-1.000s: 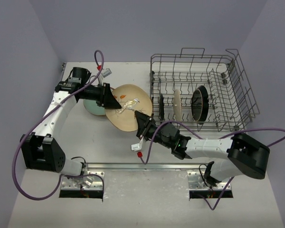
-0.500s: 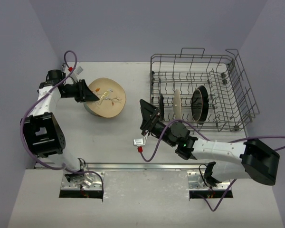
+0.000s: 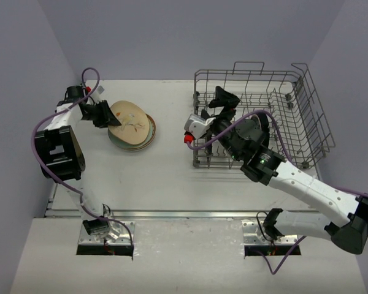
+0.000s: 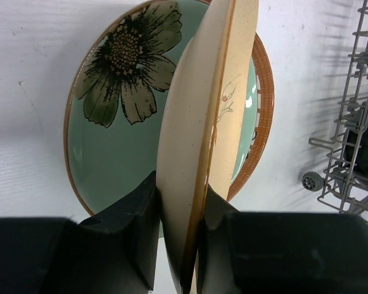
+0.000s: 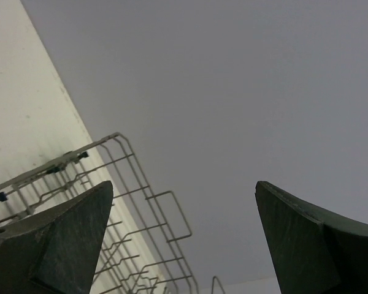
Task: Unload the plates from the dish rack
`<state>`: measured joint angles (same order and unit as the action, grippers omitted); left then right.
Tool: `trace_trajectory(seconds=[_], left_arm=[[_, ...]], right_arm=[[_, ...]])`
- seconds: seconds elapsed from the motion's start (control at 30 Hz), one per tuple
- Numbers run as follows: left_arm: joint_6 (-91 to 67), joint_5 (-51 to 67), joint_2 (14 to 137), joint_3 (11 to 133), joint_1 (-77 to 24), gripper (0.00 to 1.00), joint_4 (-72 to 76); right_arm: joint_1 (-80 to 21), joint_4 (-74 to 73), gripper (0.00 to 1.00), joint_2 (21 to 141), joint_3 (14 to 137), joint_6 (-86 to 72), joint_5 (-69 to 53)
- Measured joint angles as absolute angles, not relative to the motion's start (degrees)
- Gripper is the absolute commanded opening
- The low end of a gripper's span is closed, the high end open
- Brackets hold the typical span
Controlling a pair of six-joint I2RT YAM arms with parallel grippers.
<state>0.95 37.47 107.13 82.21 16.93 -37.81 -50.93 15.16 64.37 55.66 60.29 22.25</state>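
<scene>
Cream plate (image 4: 190,141) now over green plate (image 4: 107,153)

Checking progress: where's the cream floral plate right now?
Top view, left side: the cream floral plate is pinched in the left gripper, tilted over the green flower plate.

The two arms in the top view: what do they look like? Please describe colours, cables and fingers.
Both the left arm and right arm have white links and bulky black joints. A purple cable runs along each, with a red connector on the right one. The left gripper and right gripper have black, wedge-shaped fingers.
</scene>
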Motion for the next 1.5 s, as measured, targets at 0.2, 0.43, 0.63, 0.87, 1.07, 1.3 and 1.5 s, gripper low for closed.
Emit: trace_trajectory(seconds=[0.2,0.43,0.63,0.87,1.07,1.3,1.5], left_arm=[[-0.83,37.29,109.14,83.55,17.08,0.06,-37.66],[-0.97,37.30,109.85,83.39,17.20,0.40,-37.12],[-0.64,32.91,109.73,78.73,17.17,0.50,-35.09],[0.85,29.37,108.20,77.61,16.38,0.60,-34.29],[2.15,23.17,103.79,74.83,15.81,0.63,-31.84],[3.65,12.37,102.48,71.45,16.38,0.71,-29.96],[3.29,7.38,101.60,71.02,15.95,0.56,-27.95]], right_arm=[[-50.19,6.42,0.99,63.48,56.05,54.05,22.30],[-47.31,-1.29,0.99,63.88,59.05,47.90,21.07],[-46.52,-4.52,0.99,63.89,61.60,44.47,20.50],[-46.52,-6.56,0.99,64.11,62.40,43.01,20.27],[-46.52,-7.38,0.99,64.49,62.41,42.55,19.81],[-46.52,-7.86,0.99,64.55,62.41,42.17,19.28],[-46.52,-7.86,0.99,64.55,62.41,42.19,19.27]])
